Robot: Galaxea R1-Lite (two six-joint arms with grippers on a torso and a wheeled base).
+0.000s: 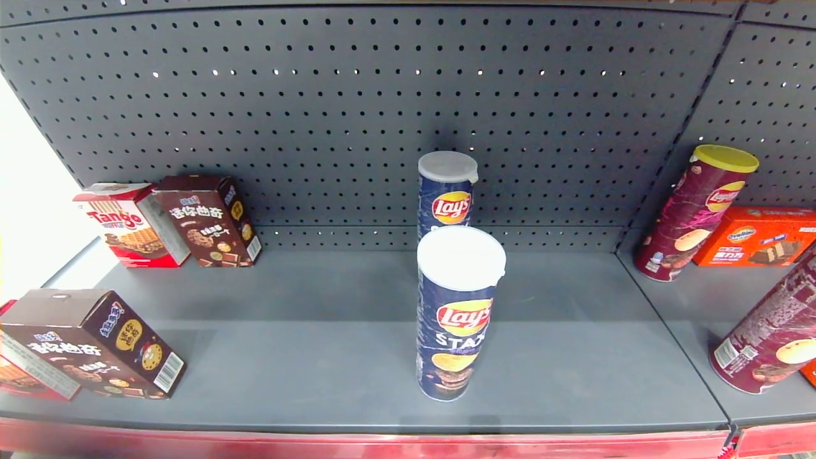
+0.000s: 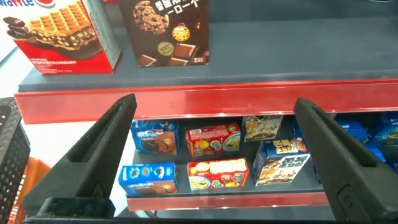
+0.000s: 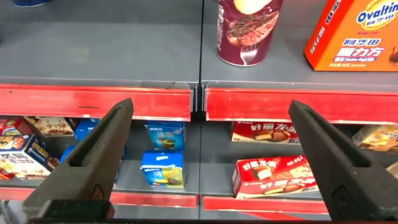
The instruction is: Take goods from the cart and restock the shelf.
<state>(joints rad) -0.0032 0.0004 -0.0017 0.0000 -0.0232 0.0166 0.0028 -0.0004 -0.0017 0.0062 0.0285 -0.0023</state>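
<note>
Shelf (image 1: 306, 331) has a tall near can (image 1: 456, 319) that a bump could tip over; left gripper (image 2: 214, 102) and right gripper (image 3: 211, 104) fingers are wide, holding nothing

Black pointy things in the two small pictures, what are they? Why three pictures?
They are the robot's two hands, each with two fingers. A camera sits on each wrist: one picture looks past the left hand, one past the right hand. Both are open and hold nothing. The big picture comes from a camera on the robot's head. It shows a grey shelf with two blue chip cans standing one behind the other, snack boxes on the left and purple cans on the right.
</note>
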